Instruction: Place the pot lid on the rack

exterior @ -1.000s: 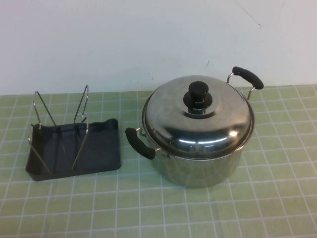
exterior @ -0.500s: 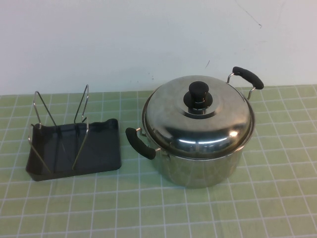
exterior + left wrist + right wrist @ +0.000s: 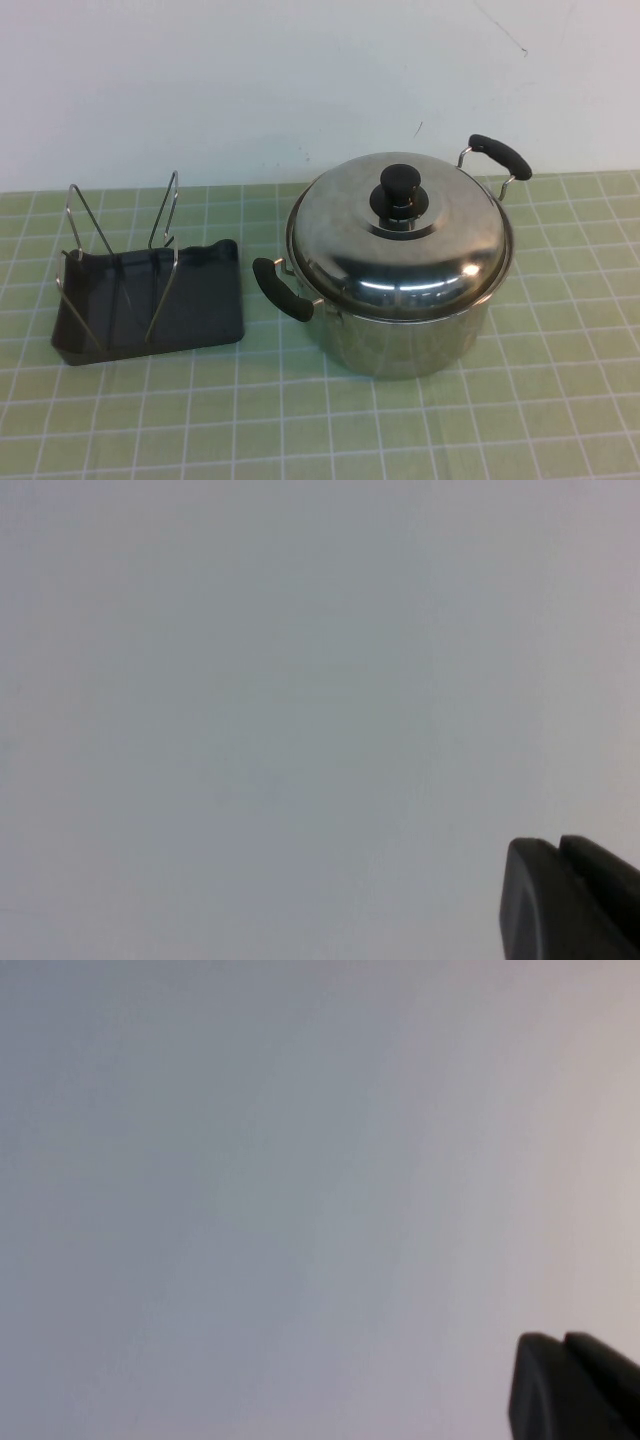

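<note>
**Lid on the pot, both arms out of the overhead shot**

The pot lid point(image 3: 400, 245) sits on the pot point(image 3: 400, 300), right of the rack point(image 3: 148, 300) — apart. Left gripper point(image 3: 570, 900) and right gripper point(image 3: 575, 1385) face blank wall — both shut and empty.

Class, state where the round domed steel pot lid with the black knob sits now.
In the high view the round domed steel pot lid rests closed on the deep steel pot, right of the black wire rack; neither the left gripper nor the right gripper appears there.
</note>
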Tool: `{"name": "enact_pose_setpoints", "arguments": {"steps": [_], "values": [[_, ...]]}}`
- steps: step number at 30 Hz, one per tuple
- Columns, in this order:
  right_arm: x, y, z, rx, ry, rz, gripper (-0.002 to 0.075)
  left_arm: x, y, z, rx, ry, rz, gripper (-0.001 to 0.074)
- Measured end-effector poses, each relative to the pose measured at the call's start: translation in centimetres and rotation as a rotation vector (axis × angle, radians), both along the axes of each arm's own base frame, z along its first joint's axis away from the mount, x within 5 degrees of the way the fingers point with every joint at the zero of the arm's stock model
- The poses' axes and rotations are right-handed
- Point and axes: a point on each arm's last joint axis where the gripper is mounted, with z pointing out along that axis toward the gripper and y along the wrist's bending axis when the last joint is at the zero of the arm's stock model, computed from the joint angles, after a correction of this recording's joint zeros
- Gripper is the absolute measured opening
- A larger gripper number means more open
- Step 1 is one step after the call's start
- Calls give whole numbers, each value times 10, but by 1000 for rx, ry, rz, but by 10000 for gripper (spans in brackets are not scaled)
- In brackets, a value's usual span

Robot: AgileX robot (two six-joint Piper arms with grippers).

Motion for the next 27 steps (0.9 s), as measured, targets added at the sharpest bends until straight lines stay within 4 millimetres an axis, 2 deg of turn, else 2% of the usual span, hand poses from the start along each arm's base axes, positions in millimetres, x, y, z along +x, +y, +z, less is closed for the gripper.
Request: {"name": "enact_pose_setpoints", "arguments": {"steps": [5,8,11,14,20,22,27], "values": [[-1,3,42,-39,94,20,-1,-7,-2,28,40,110,-1,-3],[13,6,62,-53,206,40,-1,-11,-1,39,44,161,3,-3],[34,7,73,-60,318,53,-1,-13,-1,44,46,197,7,-3],[60,8,74,-60,426,63,-1,-6,-1,46,46,237,5,-3],[112,13,60,-39,555,97,-1,17,-2,59,14,314,-17,-3],[124,19,57,-65,550,128,-1,27,-3,66,11,297,-21,-3],[153,52,50,-164,491,276,-1,43,-5,80,39,151,-26,-3]]}}
